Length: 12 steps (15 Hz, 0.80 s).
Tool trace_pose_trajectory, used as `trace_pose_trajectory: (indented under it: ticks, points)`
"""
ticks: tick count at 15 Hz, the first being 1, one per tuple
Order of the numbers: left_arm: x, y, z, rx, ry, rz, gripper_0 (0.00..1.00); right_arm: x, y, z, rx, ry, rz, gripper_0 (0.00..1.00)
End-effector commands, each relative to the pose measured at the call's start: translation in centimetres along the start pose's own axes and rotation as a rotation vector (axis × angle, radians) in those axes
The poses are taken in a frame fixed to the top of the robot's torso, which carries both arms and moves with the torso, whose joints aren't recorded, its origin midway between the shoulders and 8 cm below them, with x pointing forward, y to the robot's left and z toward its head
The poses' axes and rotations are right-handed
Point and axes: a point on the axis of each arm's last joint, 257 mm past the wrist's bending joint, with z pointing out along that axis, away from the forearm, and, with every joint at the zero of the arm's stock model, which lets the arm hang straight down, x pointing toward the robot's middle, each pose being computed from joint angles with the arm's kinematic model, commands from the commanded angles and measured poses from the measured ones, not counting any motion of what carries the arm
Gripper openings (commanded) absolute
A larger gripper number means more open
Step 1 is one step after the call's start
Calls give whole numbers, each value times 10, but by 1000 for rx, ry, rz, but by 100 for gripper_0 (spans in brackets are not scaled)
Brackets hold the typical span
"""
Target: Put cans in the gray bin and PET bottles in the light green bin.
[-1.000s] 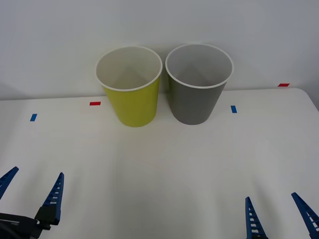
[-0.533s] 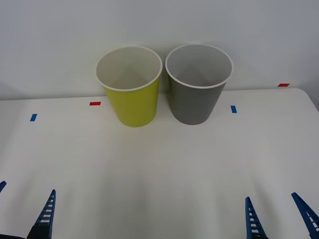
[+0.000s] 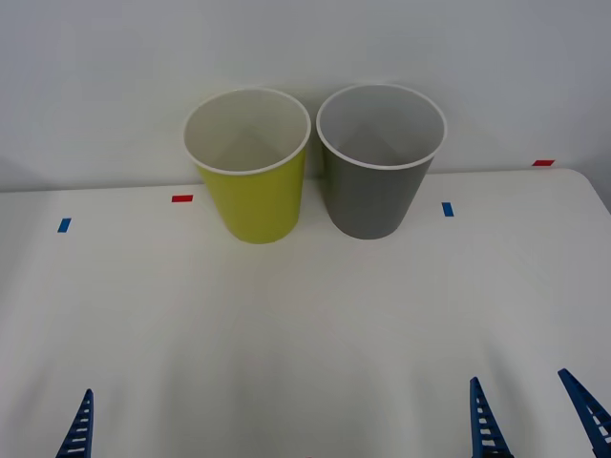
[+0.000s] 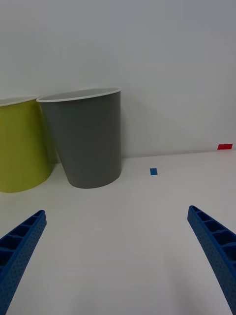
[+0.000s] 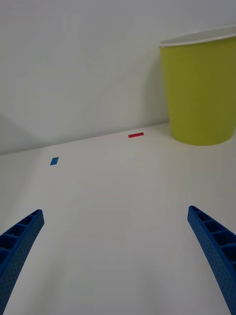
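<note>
The left pincer (image 5: pixel 118 256) has drawn back toward the near edge of the surface (image 3: pixel 305 315) — a second ago both its fingers stood well into the front view, now a single blue tip shows at the bottom left. Its jaws are spread wide and empty. The right pincer (image 3: pixel 539 420) rests at the near right, also wide open and empty. The light green bin (image 3: pixel 250 162) and gray bin (image 3: pixel 379 157) stand side by side at the back — I judge the sorting finished or awaiting items.
</note>
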Motion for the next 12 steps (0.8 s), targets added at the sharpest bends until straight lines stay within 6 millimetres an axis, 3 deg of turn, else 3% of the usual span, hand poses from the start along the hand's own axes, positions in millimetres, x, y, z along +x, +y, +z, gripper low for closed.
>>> trace_pose_trajectory:
  ticks: [1,12]
  points:
    - [1,-2,-1,4,3,1,100,0,0,0,0,0,0,100]
    - [1,-3,-1,5,4,0,100,0,0,0,0,0,0,100]
